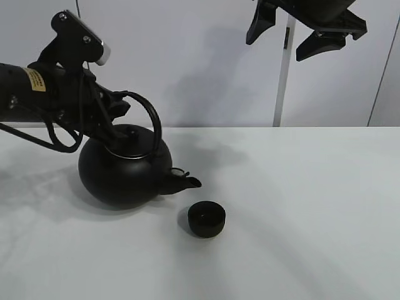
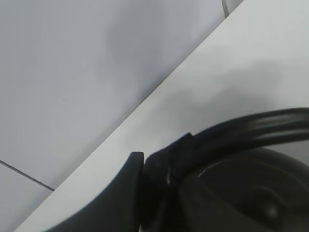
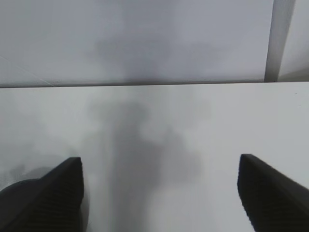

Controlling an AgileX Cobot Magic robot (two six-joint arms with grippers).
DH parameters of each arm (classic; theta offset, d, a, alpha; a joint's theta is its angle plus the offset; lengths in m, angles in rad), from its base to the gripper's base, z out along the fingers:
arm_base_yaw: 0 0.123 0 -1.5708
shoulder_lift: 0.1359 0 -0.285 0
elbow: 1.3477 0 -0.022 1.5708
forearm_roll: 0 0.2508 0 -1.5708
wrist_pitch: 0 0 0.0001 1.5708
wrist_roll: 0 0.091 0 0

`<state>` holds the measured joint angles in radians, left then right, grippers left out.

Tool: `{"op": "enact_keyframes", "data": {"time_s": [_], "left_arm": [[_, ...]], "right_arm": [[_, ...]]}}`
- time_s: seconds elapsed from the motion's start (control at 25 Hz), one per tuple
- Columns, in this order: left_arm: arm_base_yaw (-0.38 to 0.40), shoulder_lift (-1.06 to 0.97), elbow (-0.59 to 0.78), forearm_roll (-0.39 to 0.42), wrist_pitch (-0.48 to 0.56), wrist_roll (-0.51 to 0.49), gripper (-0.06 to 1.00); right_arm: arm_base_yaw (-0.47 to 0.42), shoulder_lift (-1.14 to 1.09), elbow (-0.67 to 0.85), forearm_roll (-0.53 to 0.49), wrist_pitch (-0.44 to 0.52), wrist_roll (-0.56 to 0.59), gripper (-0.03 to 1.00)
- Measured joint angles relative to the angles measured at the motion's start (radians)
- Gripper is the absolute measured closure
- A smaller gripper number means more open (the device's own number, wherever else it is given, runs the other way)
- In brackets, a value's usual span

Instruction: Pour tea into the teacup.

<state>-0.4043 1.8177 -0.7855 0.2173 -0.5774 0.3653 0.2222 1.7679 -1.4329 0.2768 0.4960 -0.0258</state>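
Note:
The big round black kettle [image 1: 125,172] is held up off the white table [image 1: 312,206], tipped a little toward its spout [image 1: 185,182]. My left gripper [image 1: 111,119] is shut on the kettle's arched handle [image 1: 152,119]. The left wrist view shows a dark finger [image 2: 123,195] clamped against the handle [image 2: 241,130] above the lid [image 2: 251,193]. The small black teacup [image 1: 207,219] stands upright just in front and to the right of the spout, apart from it. No tea stream shows. My right gripper [image 1: 306,31] hangs high at the back, open and empty, with its fingers [image 3: 48,193] wide apart.
A white wall stands behind the table, with a vertical white post [image 1: 284,75] at the back right. Bare table surface [image 1: 300,237] lies to the right of the teacup. The left arm's cables [image 1: 59,140] loop below the arm.

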Motion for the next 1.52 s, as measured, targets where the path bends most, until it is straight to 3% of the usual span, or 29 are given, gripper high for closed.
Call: {"op": "enact_keyframes", "data": {"time_s": [1.52], "left_arm": [[-0.029, 0.002, -0.043, 0.025, 0.01, 0.098, 0.84]], "right_arm": [[0.0, 0.0, 0.0, 0.0, 0.0, 0.0, 0.37]]}}
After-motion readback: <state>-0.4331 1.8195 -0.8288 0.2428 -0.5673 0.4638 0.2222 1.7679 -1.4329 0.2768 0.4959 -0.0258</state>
